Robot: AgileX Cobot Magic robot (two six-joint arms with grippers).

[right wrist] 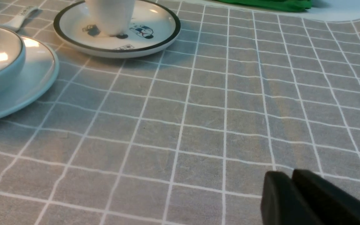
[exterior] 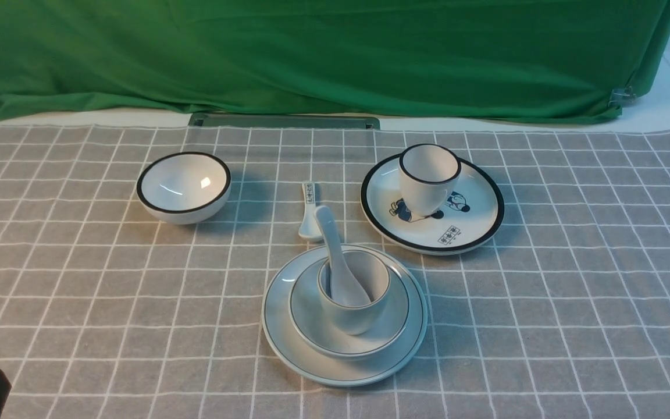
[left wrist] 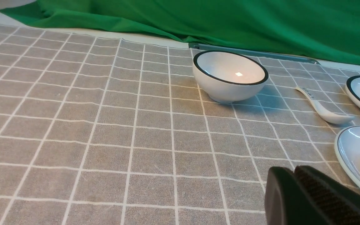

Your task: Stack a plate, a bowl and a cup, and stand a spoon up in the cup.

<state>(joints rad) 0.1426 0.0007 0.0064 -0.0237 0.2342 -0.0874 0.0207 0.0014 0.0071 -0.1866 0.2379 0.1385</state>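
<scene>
- Black-rimmed bowl point(exterior: 184, 187), toward the desk's point(exterior: 573, 302) far left.
- Cartoon plate point(exterior: 432, 203), toward the far right, carrying a black-rimmed cup point(exterior: 428, 177).
- Marked spoon point(exterior: 309, 212), lying flat between them.
- Green cloth point(exterior: 323, 55) along the far edge.

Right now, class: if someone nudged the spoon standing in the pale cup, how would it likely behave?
The spoon looks glossy, so probably slippery. It leans on the cup rim, so it would likely slide around. It looks ceramic, probably stiff and chippable.

A staged test setup, like a lab: a green backdrop cloth point(exterior: 335, 52) hangs far beyond the left claw point(left wrist: 295, 187), and a grey checked cloth point(exterior: 79, 302) covers the desk under neatly arranged crockery.
</scene>
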